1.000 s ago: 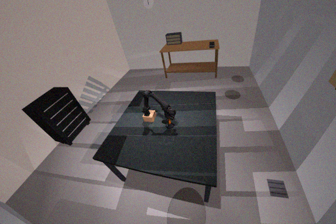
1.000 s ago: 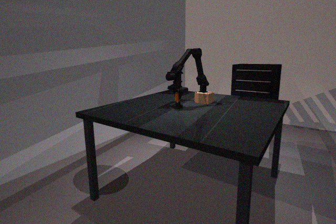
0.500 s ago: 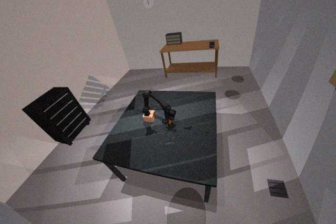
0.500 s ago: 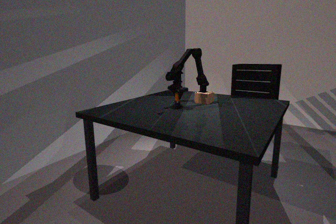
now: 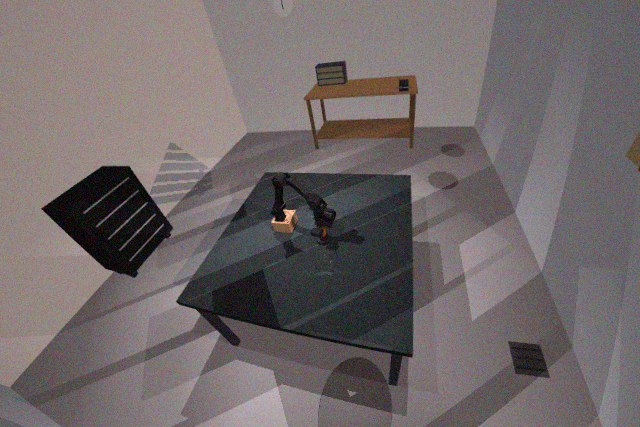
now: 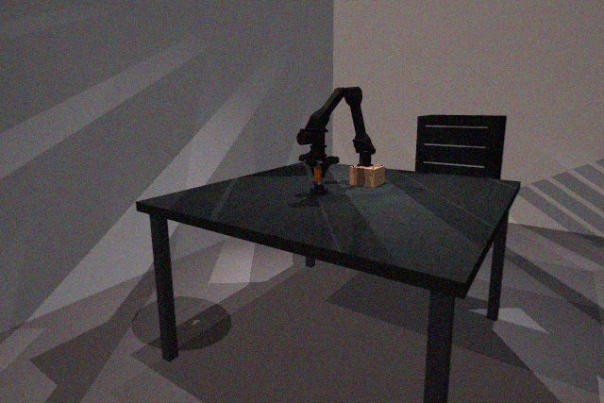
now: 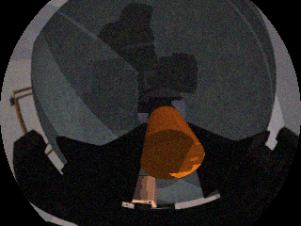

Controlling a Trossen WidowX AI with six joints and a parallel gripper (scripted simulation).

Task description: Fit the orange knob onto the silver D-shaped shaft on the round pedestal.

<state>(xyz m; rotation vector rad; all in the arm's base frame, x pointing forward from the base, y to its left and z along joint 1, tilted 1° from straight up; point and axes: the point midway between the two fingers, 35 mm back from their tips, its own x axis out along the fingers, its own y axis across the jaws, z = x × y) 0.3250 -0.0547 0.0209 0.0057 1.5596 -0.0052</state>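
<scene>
Clamping the orange knob, the gripper is held pointing downward so that the knob's hidden hole faces the pedestal below. The knob is carried just above that pedestal on the dark table, apparently not yet seated; the shaft itself cannot be made out, so flat-to-flat alignment is unverified.

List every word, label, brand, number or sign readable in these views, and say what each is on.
No readable text in any view.
Wall clock: a plain face with one hand showing, no numerals visible.
Dark box on the wooden side table: pale bands only, no lettering.
Orange knob in the gripper: unmarked.
</scene>
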